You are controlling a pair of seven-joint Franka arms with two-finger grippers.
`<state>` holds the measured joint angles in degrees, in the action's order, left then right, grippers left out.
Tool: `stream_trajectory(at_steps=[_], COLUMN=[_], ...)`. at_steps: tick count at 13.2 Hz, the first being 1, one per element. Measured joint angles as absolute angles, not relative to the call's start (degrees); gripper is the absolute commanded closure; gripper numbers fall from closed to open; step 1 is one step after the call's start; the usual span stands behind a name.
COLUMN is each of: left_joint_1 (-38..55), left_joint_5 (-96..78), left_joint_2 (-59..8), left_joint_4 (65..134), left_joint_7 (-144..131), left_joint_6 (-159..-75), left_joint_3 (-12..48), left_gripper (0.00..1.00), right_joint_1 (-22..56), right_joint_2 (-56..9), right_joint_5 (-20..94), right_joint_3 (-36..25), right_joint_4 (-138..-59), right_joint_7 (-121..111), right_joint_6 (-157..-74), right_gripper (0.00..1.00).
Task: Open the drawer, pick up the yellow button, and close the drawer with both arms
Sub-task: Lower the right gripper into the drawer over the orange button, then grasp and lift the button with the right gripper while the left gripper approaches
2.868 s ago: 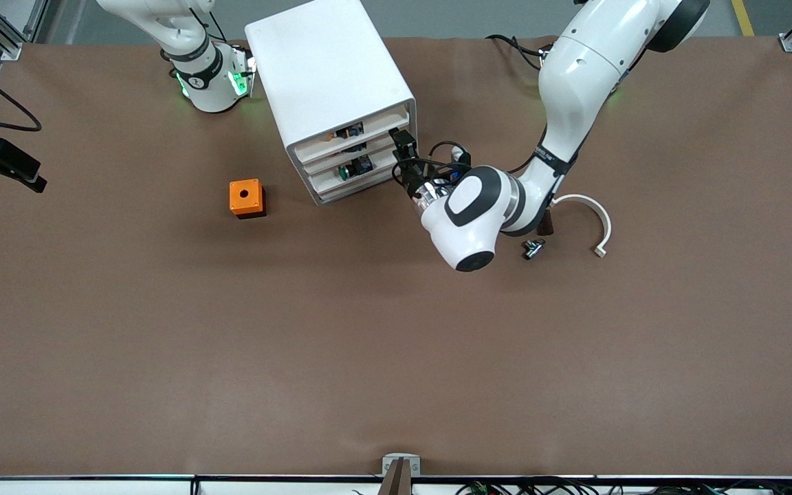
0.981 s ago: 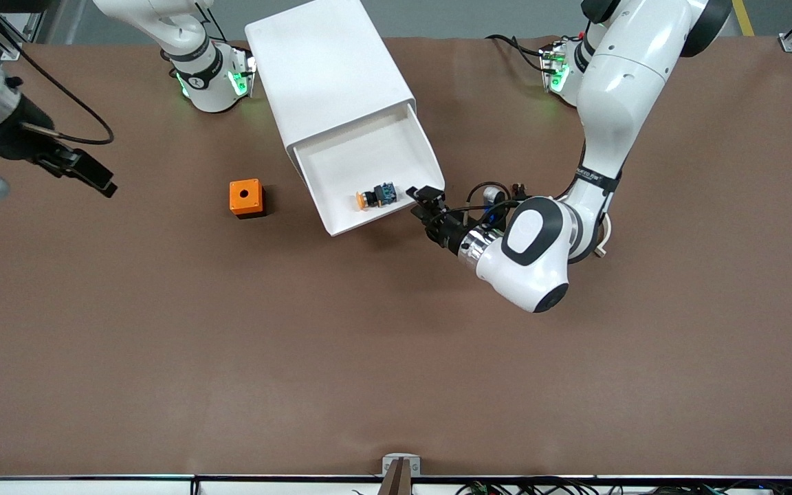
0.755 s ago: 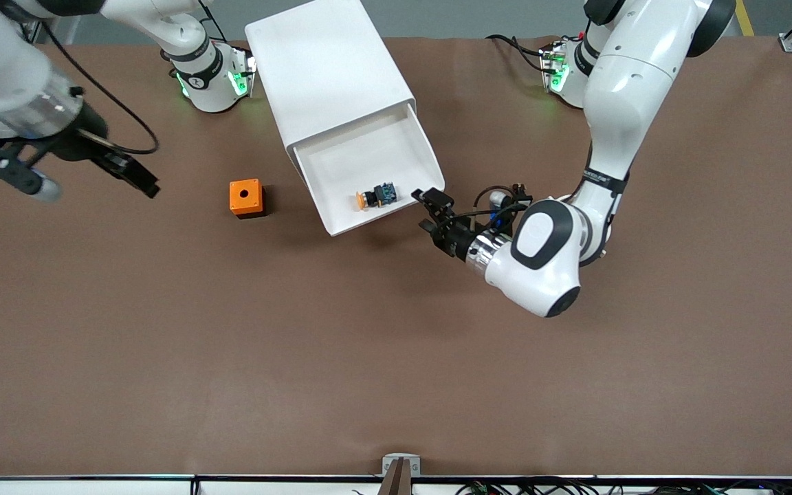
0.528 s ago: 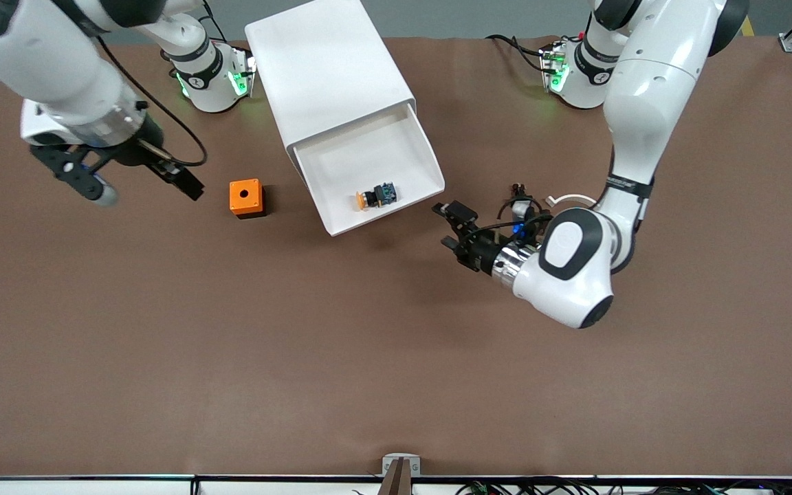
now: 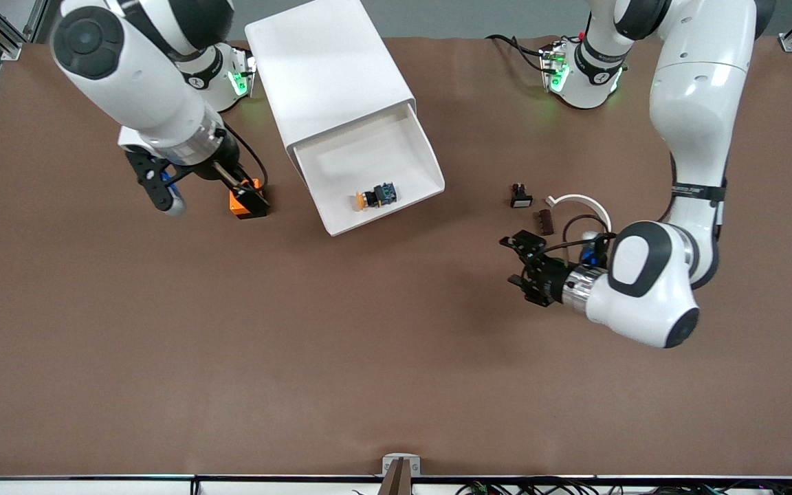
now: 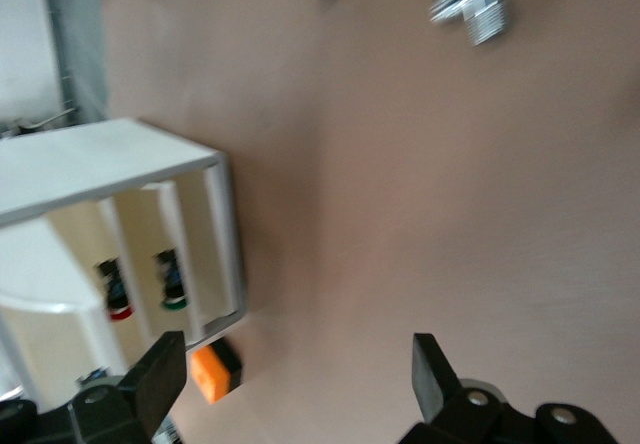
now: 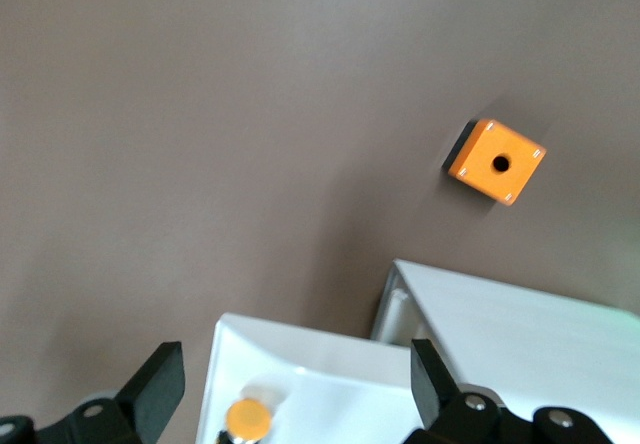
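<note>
Top white plastic drawer (image 5: 368,168) of the white box cabinet (image 5: 327,75) stands pulled out. The small push button with the orange-yellow cap, black body and blue-green rear (image 5: 375,196) lies on its side on the drawer floor, near the sloped front lip, cap toward the right arm's end of the table.

Left gripper (image 5: 521,269): high over bare brown table (image 5: 368,357), well apart from the drawer, fingers spread wide, nothing between them. Right gripper (image 5: 248,199): high up near the open drawer, the orange cube with a hole (image 7: 496,161) off to the side. Its wrist view shows its fingers (image 7: 160,379) parted and empty, with the orange-yellow cap at the frame edge.

Risks you should watch, as judged from this layout:
- Wrong target. The orange cube is close in colour to the cap. If you mix them up, you pick the cube.
- The button lies close to the lip. A finger coming in from the front could strike the lip and shove the drawer or tilt the cabinet.
- Round body on its side: an off-centre pinch may roll it away or squirt it out.
- A small white-faced black part (image 5: 520,199), a little brown block (image 5: 546,220) and a curved white plastic strip (image 5: 585,206) lie near the left arm; a low sweep toward the drawer could scatter them.
</note>
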<state>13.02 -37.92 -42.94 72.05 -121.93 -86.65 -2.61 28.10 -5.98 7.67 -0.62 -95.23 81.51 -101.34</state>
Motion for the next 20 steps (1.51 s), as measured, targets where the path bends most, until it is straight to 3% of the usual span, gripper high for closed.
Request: stream_trajectory(at_steps=[8,15,20], left_joint_1=[12.69,13.38,16.99], left_joint_5=[-20.92,-17.12,-16.49], left_joint_2=[-41.31,-41.3,-41.3], left_joint_4=[72.01,72.0,72.01], left_joint_7=[-109.02,-103.56,-103.78], left_joint_6=[-87.1,-87.22,-87.53], left_joint_3=[-6.38,-8.32,-8.17], left_gripper=[0.0,0.0,0.0], right_joint_1=[37.91,43.92,44.67], right_joint_2=[-13.32,-17.84,-19.02], right_joint_5=[7.77,7.77,7.77], right_joint_3=[-0.62,-0.63,-0.63], right_joint_4=[-95.37,-95.47,-95.48], right_joint_7=[94.36,100.84,100.97], right_joint_6=[-111.54,-117.0,-117.56], right_gripper=[0.0,0.0,0.11])
